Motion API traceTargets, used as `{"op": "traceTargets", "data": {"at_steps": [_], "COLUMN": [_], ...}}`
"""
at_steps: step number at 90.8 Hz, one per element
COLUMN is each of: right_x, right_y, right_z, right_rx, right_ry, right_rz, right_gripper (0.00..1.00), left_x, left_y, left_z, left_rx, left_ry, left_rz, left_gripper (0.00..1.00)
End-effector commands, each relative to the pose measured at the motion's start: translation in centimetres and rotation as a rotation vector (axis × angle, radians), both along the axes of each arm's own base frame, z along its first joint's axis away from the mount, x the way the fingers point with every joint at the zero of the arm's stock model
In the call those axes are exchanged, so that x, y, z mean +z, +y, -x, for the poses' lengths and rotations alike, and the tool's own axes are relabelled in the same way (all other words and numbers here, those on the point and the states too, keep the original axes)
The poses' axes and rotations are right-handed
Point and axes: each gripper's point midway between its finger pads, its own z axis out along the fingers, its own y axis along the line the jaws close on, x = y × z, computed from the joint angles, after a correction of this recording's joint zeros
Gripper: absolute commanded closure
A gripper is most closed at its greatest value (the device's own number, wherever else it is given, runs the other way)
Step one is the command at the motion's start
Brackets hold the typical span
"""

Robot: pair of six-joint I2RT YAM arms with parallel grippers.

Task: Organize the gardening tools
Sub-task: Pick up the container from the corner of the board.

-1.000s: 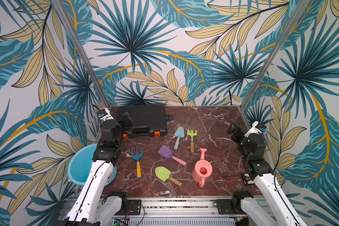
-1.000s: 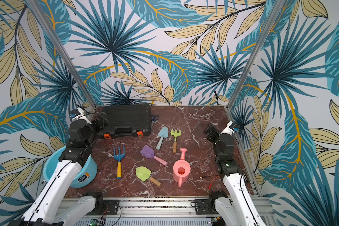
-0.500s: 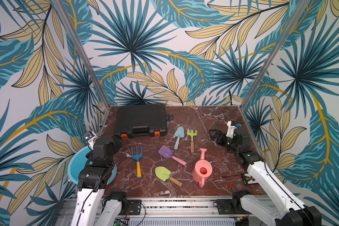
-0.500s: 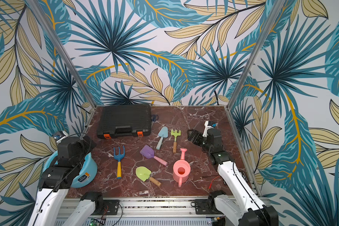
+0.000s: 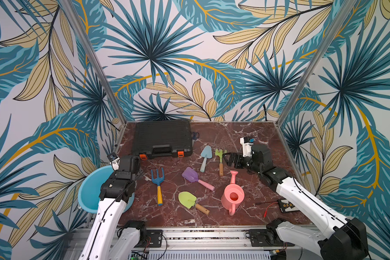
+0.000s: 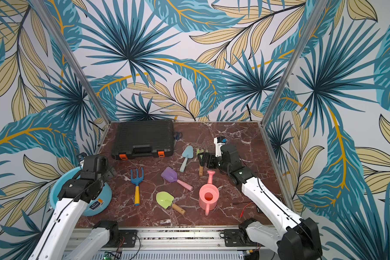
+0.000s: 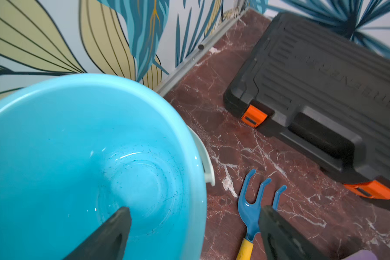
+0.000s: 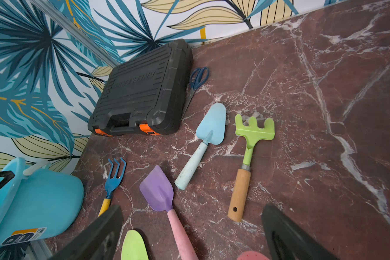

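R gripper [image 5: 227,159] above marble table [image 5: 245,135] (leafy walls [image 5: 189,56]).

The left tool [image 7: 195,209] and right tool [image 8: 192,207] hover, jaws wide.

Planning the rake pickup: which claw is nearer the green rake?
Right. The right claw hovers just beside the rake; the left claw is far off on the other side, over the bucket rim.
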Motion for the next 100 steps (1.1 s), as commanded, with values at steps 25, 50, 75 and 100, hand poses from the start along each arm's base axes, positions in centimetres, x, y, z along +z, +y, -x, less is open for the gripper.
{"op": "traceTargets", "data": {"at_steps": [25, 50, 75, 100], "right_x": [-0.3, -0.3, -0.4, -0.4], "right_y": [0.4, 0.4, 0.4, -0.3], "right_z": [0.0, 0.0, 0.0, 0.0], "right_rx": [0.019, 0.013, 0.009, -0.024], "right_ry": [0.003, -0.002, -0.001, -0.009], "right_rz": [0.065, 0.072, 0.074, 0.085], "right_gripper": [0.01, 0.01, 0.01, 0.01], "left_x": [-2.3, -1.4, 0.5, 6.3], "left_y": [-0.2, 0.1, -0.4, -3.9], "left_z": [0.5, 1.1, 0.8, -1.6], "left_rx": [0.005, -0.006, -0.056, -0.207], "left_ry": [0.065, 0.064, 0.045, -0.081], "left_rz": [0.025, -0.003, 0.0, 0.03], "left_gripper": [0.48, 0.83, 0.98, 1.0]}}
